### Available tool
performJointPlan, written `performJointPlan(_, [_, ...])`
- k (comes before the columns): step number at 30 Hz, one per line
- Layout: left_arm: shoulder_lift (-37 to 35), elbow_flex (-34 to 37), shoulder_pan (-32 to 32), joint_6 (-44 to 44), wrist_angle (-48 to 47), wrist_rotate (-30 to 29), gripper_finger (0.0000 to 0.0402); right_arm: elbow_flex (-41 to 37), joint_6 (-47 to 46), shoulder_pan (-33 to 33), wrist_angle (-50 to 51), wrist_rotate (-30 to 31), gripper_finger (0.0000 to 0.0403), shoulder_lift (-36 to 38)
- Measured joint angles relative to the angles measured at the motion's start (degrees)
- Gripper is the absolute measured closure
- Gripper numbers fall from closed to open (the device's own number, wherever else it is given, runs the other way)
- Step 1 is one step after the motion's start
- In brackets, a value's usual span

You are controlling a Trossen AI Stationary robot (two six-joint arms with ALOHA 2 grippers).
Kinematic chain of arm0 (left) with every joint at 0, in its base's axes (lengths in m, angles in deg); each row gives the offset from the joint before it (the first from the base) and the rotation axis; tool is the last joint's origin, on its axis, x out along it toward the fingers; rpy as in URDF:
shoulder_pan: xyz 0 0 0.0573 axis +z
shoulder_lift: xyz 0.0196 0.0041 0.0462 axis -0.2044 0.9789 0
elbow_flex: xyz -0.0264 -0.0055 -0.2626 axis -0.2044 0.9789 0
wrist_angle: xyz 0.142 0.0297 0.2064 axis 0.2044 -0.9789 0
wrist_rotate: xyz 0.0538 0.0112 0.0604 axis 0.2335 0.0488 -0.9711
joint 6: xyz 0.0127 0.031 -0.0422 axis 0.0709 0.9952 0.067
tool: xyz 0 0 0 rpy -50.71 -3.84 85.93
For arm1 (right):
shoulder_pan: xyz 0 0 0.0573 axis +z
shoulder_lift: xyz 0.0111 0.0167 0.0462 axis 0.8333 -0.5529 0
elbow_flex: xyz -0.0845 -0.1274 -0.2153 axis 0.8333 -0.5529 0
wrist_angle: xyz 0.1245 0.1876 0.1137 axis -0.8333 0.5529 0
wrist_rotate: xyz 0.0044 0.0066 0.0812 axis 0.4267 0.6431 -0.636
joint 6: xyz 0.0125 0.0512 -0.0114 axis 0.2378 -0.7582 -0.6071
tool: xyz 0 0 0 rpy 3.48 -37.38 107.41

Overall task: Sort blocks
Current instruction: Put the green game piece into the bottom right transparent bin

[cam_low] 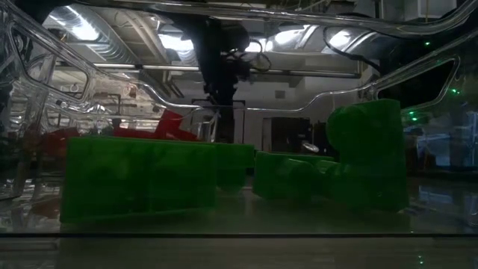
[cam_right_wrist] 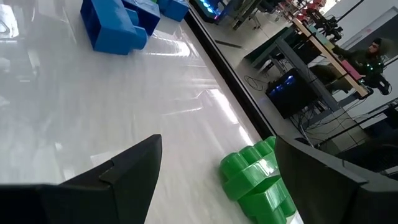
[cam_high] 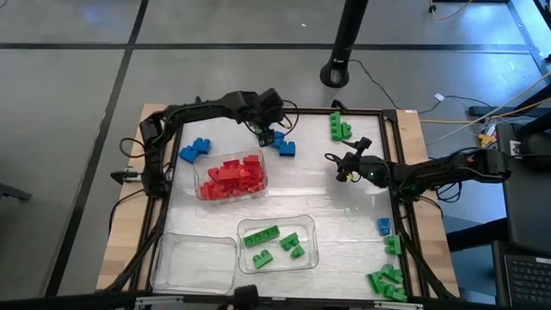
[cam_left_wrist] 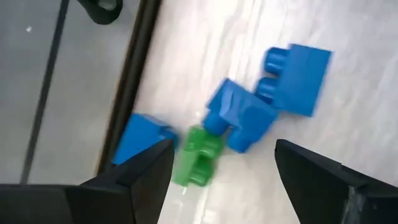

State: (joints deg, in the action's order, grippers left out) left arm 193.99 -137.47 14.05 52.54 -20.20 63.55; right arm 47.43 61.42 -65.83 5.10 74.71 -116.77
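My left gripper (cam_high: 269, 135) is open, well above the table's far edge, above a small cluster there. In the left wrist view its fingers (cam_left_wrist: 224, 171) stand on either side of a small green block (cam_left_wrist: 198, 157) that lies against blue blocks (cam_left_wrist: 244, 117), touching none. My right gripper (cam_high: 343, 165) is open right of the table's middle, pointing left across the table, with green blocks off to its side by the far edge. Red blocks (cam_high: 232, 175) fill one clear tray; green blocks (cam_high: 277, 244) lie in another.
A clear tray (cam_high: 194, 263) with nothing in it sits at the near left. Loose blue blocks (cam_high: 195, 150) lie at the far left. A blue block (cam_high: 383, 226) and green blocks (cam_high: 387, 282) lie along the right edge. A dark frame rail (cam_high: 370, 112) borders the table.
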Motion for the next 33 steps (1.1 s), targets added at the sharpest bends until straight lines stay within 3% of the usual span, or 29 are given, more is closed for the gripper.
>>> performJointPlan(5, [0.23, 4.34, -2.71, -3.44, 2.93, -0.42, 0.0133, -0.01, -0.02, -0.01, 0.75, 0.01, 0.0091, 0.0])
performJointPlan(11, [0.4, 11.33, -2.4, -6.11, 11.29, -5.11, 0.0133, -0.01, -0.26, -0.01, 0.83, 0.01, 0.0091, 0.0])
performJointPlan(19, [0.84, 15.71, -0.2, -4.81, 18.07, 3.86, 0.0133, -0.01, -0.28, -0.01, 0.76, 0.34, 0.0091, 0.0])
performJointPlan(33, [2.06, 16.37, 4.39, -2.5, 18.3, 3.22, 0.0133, -0.01, -0.28, -0.01, 0.9, 0.34, 0.0091, 0.0])
